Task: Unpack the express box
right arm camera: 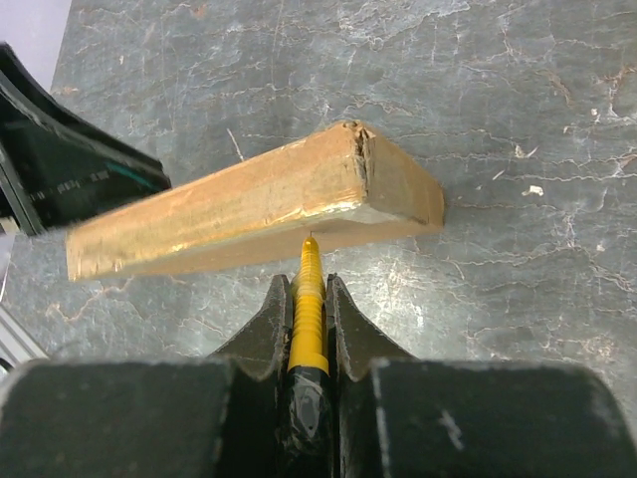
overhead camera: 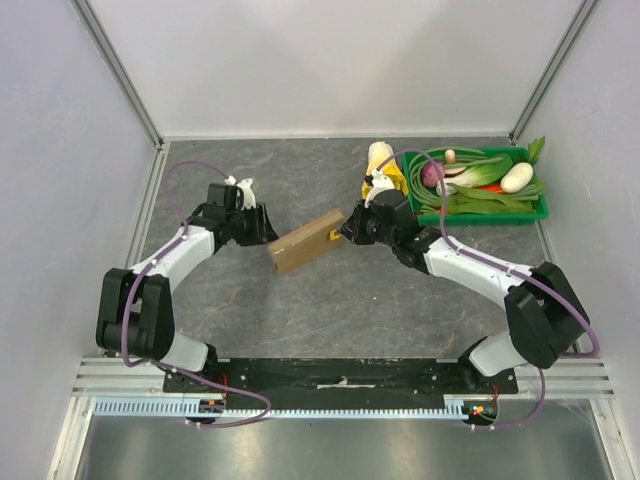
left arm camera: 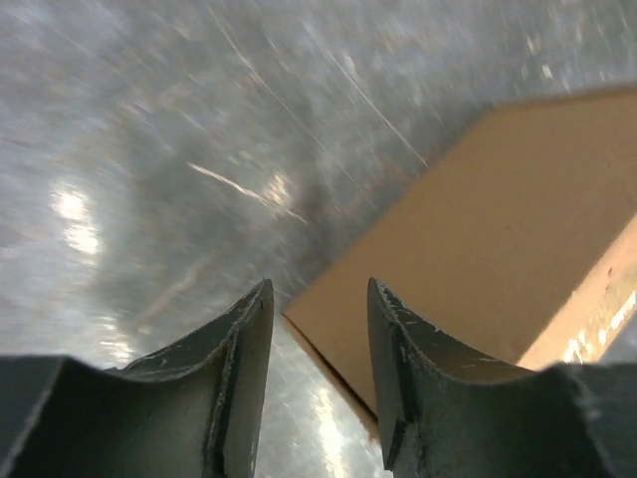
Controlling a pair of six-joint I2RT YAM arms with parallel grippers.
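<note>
The express box (overhead camera: pixel 305 242), a flat brown cardboard mailer, lies closed and aslant on the grey table. It also shows in the left wrist view (left arm camera: pixel 498 229) and the right wrist view (right arm camera: pixel 259 194). My right gripper (overhead camera: pixel 347 233) (right arm camera: pixel 309 284) is shut on a yellow ribbed pen-like tool (right arm camera: pixel 310 289), whose thin tip touches the box's taped long side near its right end. My left gripper (overhead camera: pixel 262 228) (left arm camera: pixel 318 299) is open and empty just off the box's left end, with the box corner ahead of its right finger.
A green plastic tray (overhead camera: pixel 530 213) of vegetables stands at the back right. A pale yellow-white object (overhead camera: pixel 380 160) lies beside its left end, behind my right wrist. The left arm (right arm camera: pixel 60 159) shows dark at the right wrist view's left edge.
</note>
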